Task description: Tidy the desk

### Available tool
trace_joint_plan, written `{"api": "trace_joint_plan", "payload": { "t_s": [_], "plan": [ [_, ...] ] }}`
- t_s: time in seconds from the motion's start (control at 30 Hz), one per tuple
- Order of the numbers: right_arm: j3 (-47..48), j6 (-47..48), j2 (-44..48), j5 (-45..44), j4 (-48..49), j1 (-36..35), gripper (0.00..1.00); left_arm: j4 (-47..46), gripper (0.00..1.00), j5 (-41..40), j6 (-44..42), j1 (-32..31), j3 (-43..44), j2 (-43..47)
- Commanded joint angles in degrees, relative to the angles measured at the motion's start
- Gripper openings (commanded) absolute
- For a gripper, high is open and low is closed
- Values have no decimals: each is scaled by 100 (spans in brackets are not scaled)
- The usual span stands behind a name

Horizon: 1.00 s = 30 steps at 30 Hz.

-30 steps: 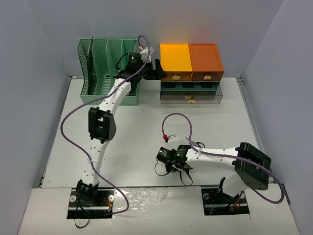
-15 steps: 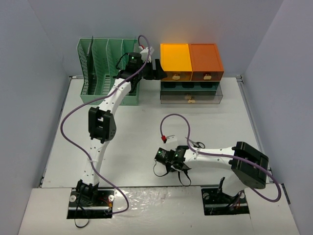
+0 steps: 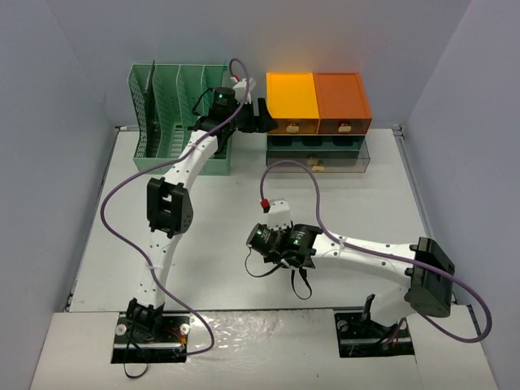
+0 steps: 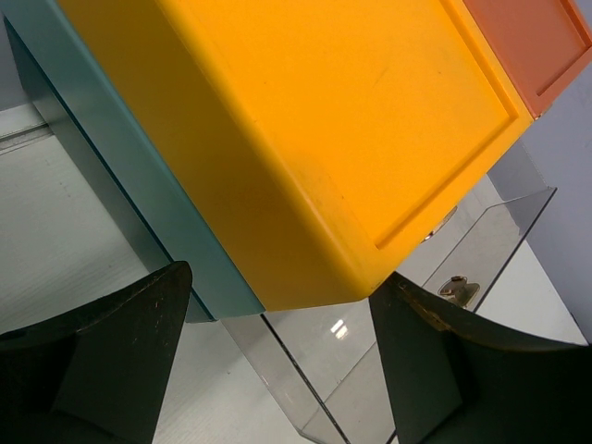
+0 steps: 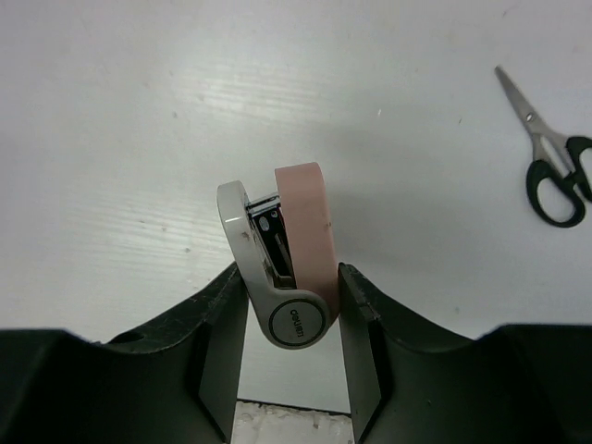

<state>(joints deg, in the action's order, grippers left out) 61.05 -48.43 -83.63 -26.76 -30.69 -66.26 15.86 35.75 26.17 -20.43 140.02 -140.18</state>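
R pincer [image 5: 291,277] pinches a pink-grey stapler [image 5: 285,264] over the bench [image 5: 139,111], near its front edge; scissors [image 5: 552,162] lie apart, flat on the bench. L pincer [image 4: 282,291] is spread at the back by a yellow drawer box [image 4: 305,120], w/ a green rack [image 3: 175,114] beside it.

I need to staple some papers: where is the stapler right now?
In the right wrist view, the pink-and-grey stapler is gripped in the right end effector at centre, with black-handled scissors lying on the desk toward the upper right.

Robotics lab cell, bare grey walls [image 3: 49,97], two arms [image 3: 171,203] bolted at desk [image 3: 219,236] edge
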Motion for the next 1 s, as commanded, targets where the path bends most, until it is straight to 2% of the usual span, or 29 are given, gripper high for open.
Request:
{"api": "trace_joint_plan", "payload": {
  "t_s": [0.0, 0.07, 0.2, 0.3, 0.43, 0.63, 0.87, 0.97],
  "plan": [
    [542, -83, 350, -1117, -619, 171, 0, -215, 73, 12, -35, 100, 52, 563],
    [655, -106, 400, -1330, -649, 346, 0, -215, 73, 19, -42, 100, 52, 571],
    [1119, -2, 300, -1809, -611, 1146, 0, -207, 73, 21, -41, 91, 40, 569],
    [1650, 499, -59, -2212, -394, 1426, 0, -228, 74, 30, -28, 98, 34, 560],
    [2465, 1206, -579, -2277, 73, 1919, 0, -258, 73, 37, 10, 83, 43, 553],
    [3313, 1506, -1195, -1610, 551, 2826, 0, -253, 73, 46, 5, 83, 43, 565],
    [3615, 1425, -1579, -500, 1138, 3876, 0, -268, 73, 54, 28, 82, 34, 571],
    [3631, 1453, -1701, -225, 1399, 4080, 0, -271, 73, 54, 28, 74, 12, 588]
  ]
}}
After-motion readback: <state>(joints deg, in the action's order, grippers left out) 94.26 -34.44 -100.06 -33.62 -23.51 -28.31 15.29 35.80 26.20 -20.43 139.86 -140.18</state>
